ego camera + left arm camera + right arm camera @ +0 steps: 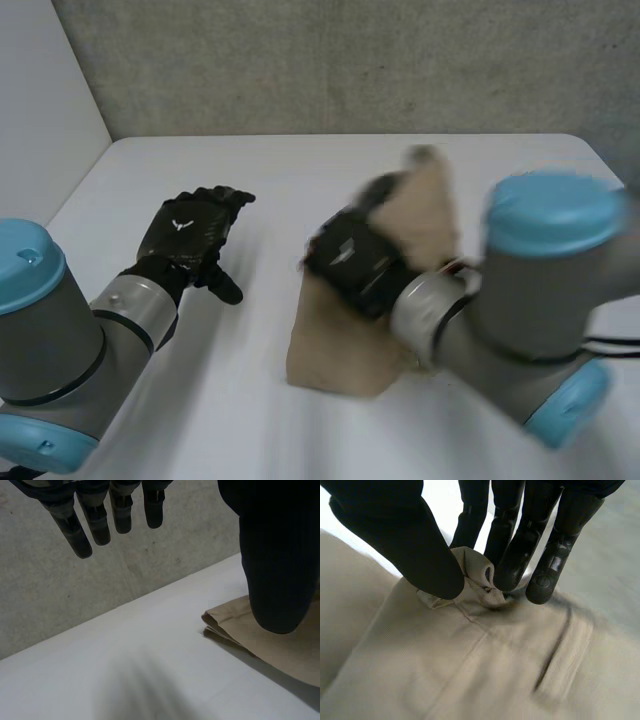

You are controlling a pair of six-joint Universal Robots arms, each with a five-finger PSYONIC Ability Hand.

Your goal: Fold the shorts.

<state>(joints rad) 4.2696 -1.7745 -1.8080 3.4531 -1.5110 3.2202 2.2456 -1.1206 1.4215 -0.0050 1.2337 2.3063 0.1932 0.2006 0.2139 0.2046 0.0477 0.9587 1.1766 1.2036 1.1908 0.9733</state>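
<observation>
Black fingers (520, 550) and the thumb of the right hand (410, 540) were closed in a pinch on a small bunch of the tan shorts (470, 655), just beside a stitched seam; around that pinch the cloth rose in a peak, while the near edge of the shorts lay flat on the white tabletop (300, 180). The left hand (190, 235) hung open to the left of the shorts, fingers straight, holding nothing and clear of the cloth; a layered, folded corner of the shorts lay closest to it.

The shorts looked light, soft and limp; they would likely sag from any single hold and could drag across the smooth tabletop rather than stay put. They seemed in no way fragile. The seams and hems looked thicker than the panels, so they were probably the surest places to pinch; a second hold at the folded corner nearest the left hand might keep the edge straight.
</observation>
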